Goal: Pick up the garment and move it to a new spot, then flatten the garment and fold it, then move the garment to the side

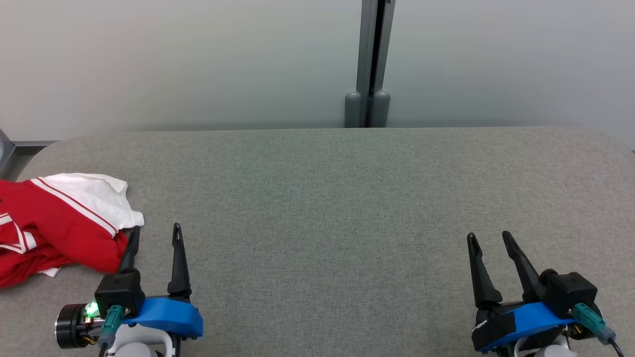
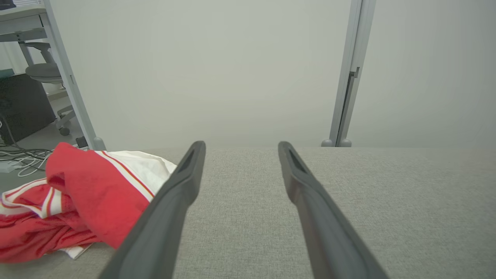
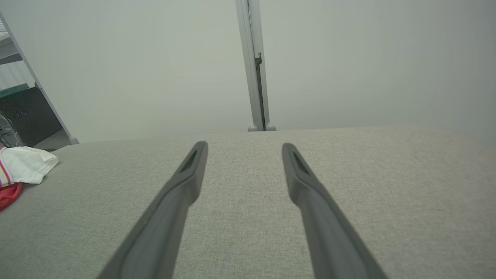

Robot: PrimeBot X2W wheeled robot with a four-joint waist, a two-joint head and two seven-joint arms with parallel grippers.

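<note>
**A:** Grey woven fabric was seen across the wide padded surface (image 1: 347,198). Where was the task's thing found?

**B:** The crumpled red-and-white cloth garment (image 1: 64,223) was found heaped at the left edge of the head view, at mid-height. Its white part was turned toward the upper right of the heap. In the left wrist view the garment (image 2: 89,186) was seen at the lower left.

**A:** How were the grippers placed?

**B:** The left gripper (image 1: 156,230), black-fingered on a blue mount, was seen at the lower left of the head view. Its two fingers were held apart, and nothing was held between them. One fingertip was seen just beside the garment's red edge. Whether they touched could not be told. The right gripper (image 1: 488,237) was seen at the lower right, well apart from the garment. Its fingers were likewise spread, and nothing was gripped.

**A:** What was noted behind the surface?

**B:** A pale wall (image 1: 173,59) was seen there. A grey metal partition post (image 1: 369,64) was seen against it at the upper middle.
</note>
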